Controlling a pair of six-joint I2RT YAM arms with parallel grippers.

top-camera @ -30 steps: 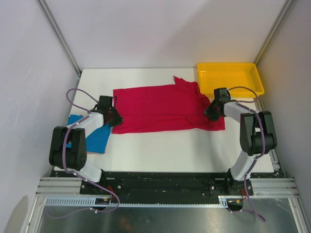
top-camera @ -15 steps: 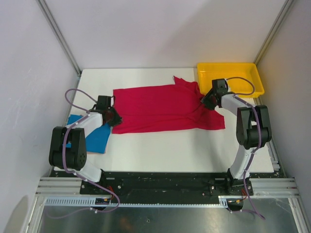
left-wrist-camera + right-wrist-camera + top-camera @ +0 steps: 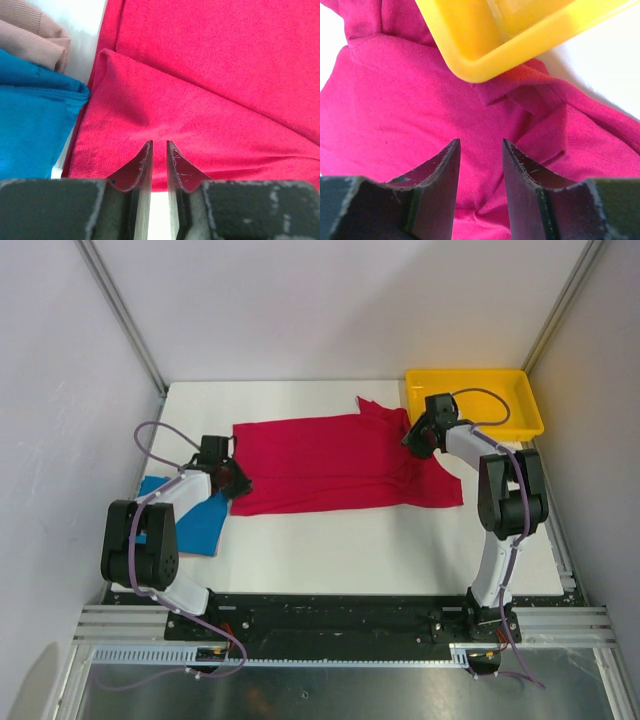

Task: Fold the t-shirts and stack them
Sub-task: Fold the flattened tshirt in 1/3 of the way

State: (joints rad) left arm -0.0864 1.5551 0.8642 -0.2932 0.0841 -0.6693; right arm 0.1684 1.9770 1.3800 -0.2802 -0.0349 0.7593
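The right gripper [image 3: 417, 437] moved over red shirt [image 3: 330, 465] toward yellow tray [image 3: 466, 374].

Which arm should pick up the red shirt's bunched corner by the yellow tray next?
Right. The right gripper hovers open directly over that corner of the red shirt beside the yellow tray; the left gripper sits at the shirt's opposite end.

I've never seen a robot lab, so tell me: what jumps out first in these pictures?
A red t-shirt lies spread across the middle of the white table, with the left pincer at one end and the right pincer at the other. A yellow tray sits at the far right corner, and a folded blue t-shirt lies at the near left.
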